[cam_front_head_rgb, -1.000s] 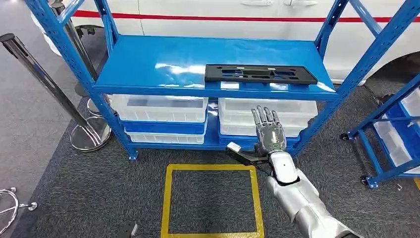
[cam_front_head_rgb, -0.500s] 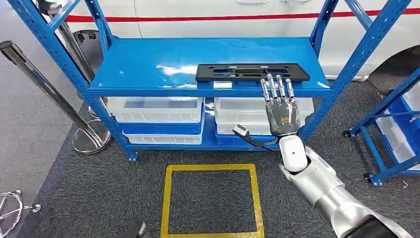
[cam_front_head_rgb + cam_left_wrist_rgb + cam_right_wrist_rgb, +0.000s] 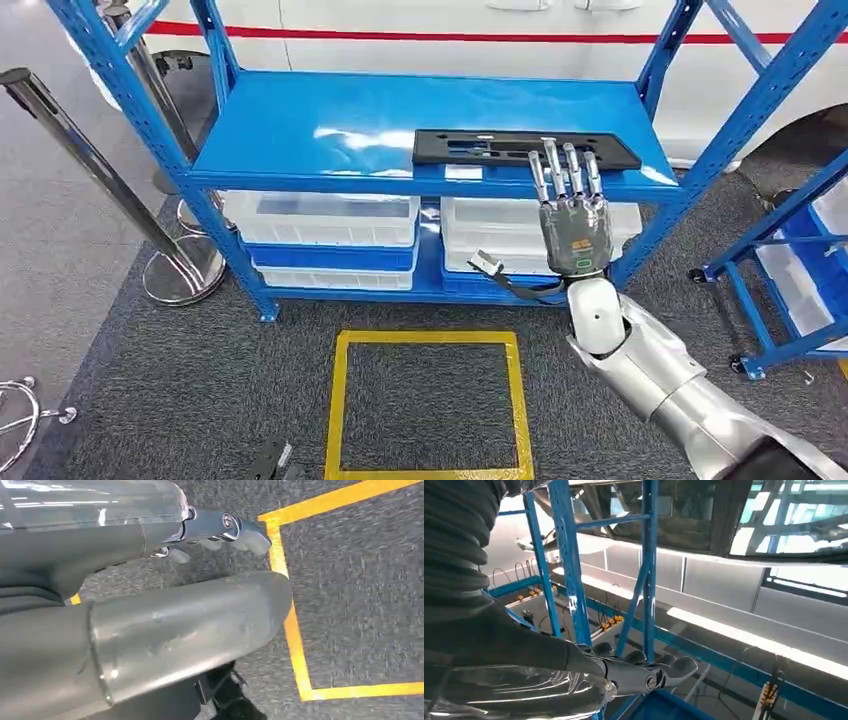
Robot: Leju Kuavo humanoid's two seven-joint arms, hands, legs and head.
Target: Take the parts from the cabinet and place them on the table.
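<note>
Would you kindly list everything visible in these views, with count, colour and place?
black part: one, black, flat on the front right of the rack's upper shelf
rack: one, blue, straight ahead
bins: several, clear, on the lower shelves
second rack: one, blue, at the right edge, with clear bins
floor square: one, yellow outline, on grey carpet before the rack
posts: two, chrome, to the left
vehicle: one, white with a red stripe, behind the rack
right hand: one, silver, fingers spread over the part's front edge
left hand: one, grey, hanging above the carpet
</note>
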